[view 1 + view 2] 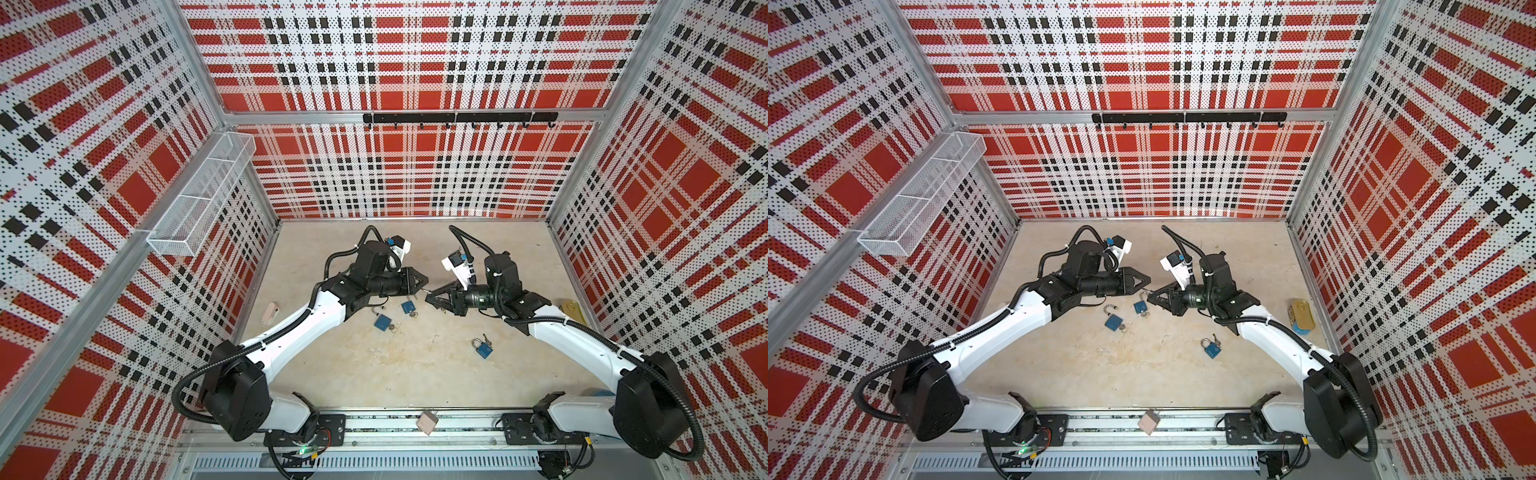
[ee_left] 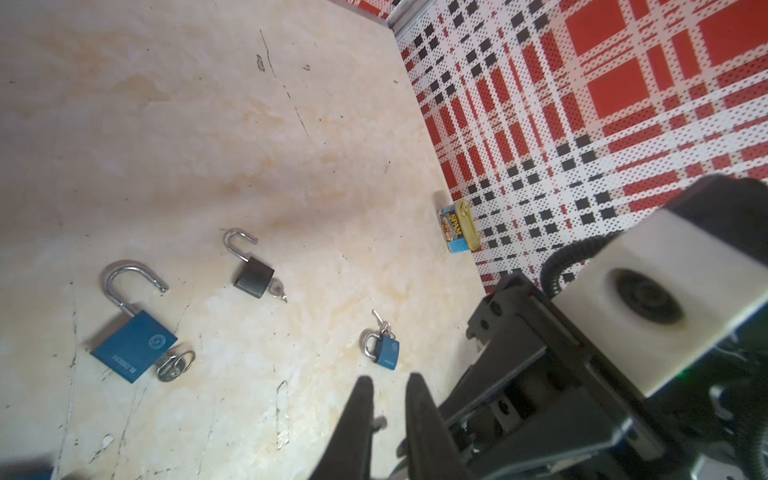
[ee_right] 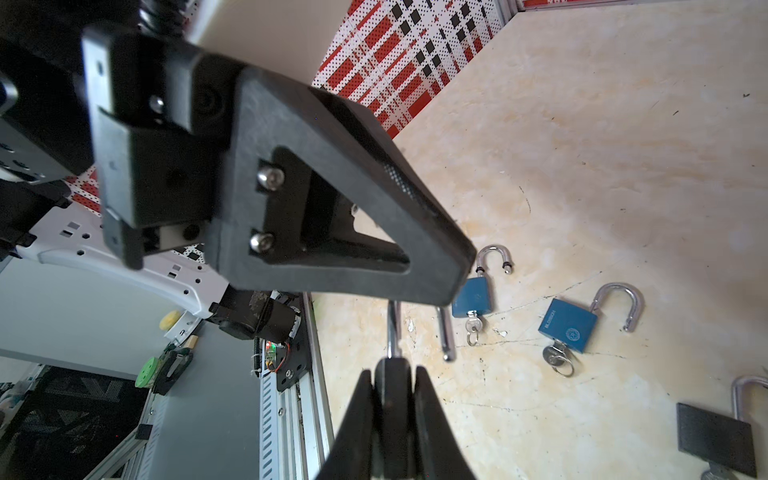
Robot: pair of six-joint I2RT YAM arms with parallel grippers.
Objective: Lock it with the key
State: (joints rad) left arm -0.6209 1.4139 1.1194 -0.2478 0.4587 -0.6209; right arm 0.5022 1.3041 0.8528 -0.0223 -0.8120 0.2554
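Your worktop (image 1: 374, 374): first padlock (image 1: 381, 322) at centre | second padlock (image 1: 408, 306) just right, behind it | third padlock (image 1: 483, 349) front-right | tin (image 1: 573, 309) right edge.

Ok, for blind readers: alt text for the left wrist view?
Three padlocks lie on a beige table: a large blue padlock and a medium padlock with open shackles, a small blue padlock shut. The left gripper hovers nearby; a Spam tin sits by the plaid wall.
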